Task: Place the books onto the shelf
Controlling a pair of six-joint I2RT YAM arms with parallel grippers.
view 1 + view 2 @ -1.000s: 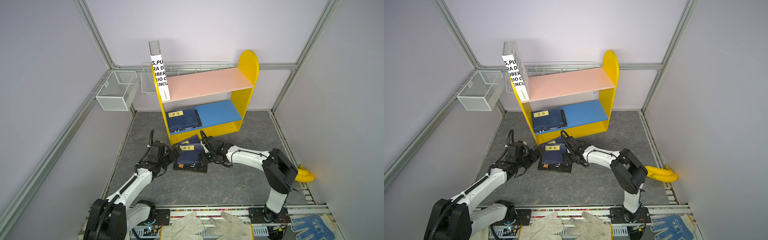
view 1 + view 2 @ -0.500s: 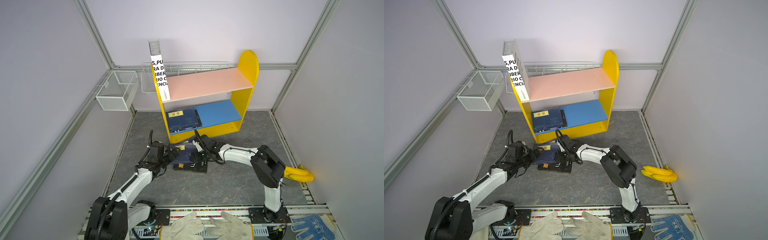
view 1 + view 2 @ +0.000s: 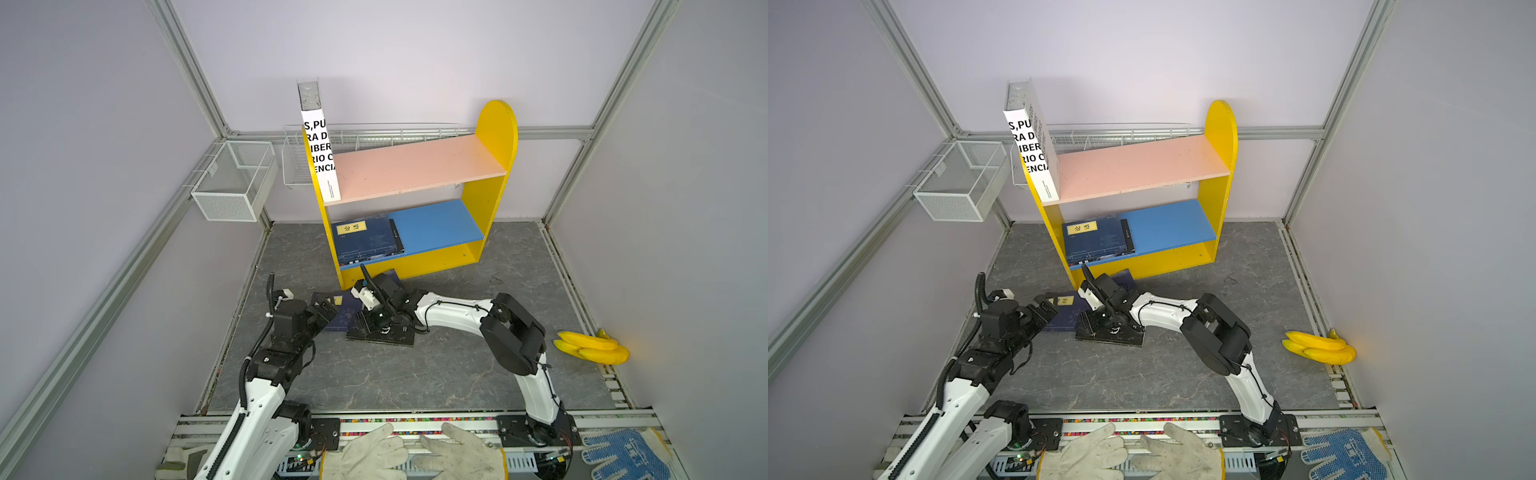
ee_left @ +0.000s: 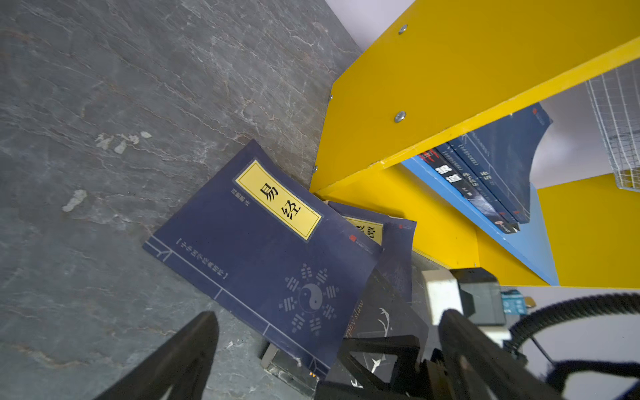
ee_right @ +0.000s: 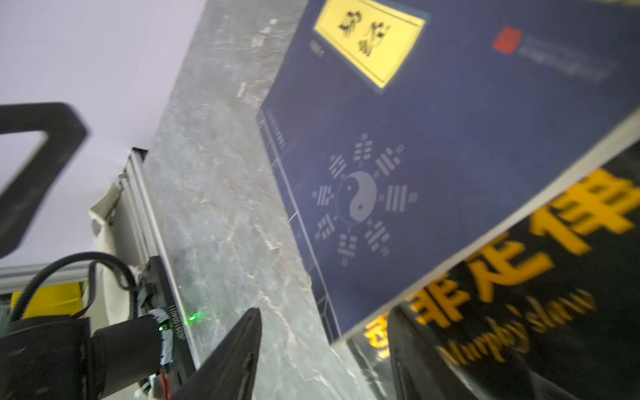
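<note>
i am judging these books to be light, thin and floppy. a cover on the shelf is curling up rather than lying flat, and the faces are looking smooth, so a pinch from straight above is likely to slide. the best hold, i am thinking, is a free corner or edge that is overhanging the book below, with one finger slipped underneath.

the top navy book (image 4: 263,256), with a yellow title label and a pale yin-yang ring, is lying skewed on the tabletop (image 3: 374,374), just in front of the foot of the shelf's (image 3: 494,166) plain yellow side. it is overlapping a second navy book (image 4: 394,249) and a black book (image 5: 540,277) with yellow lettering. a few more are lying stacked on the blue lower board (image 3: 436,224), against that same side. the white book (image 3: 322,158) with bold black letters is standing upright on the pink upper board (image 3: 415,166).

the left gripper (image 3: 326,305) is hanging wide open at the navy book's outer edge, holding nothing. the right gripper (image 5: 325,313) is standing partly open, one finger over the black book and the other over bare tabletop, with the navy book's corner lying between them. i am not seeing it clamped on anything.
</note>
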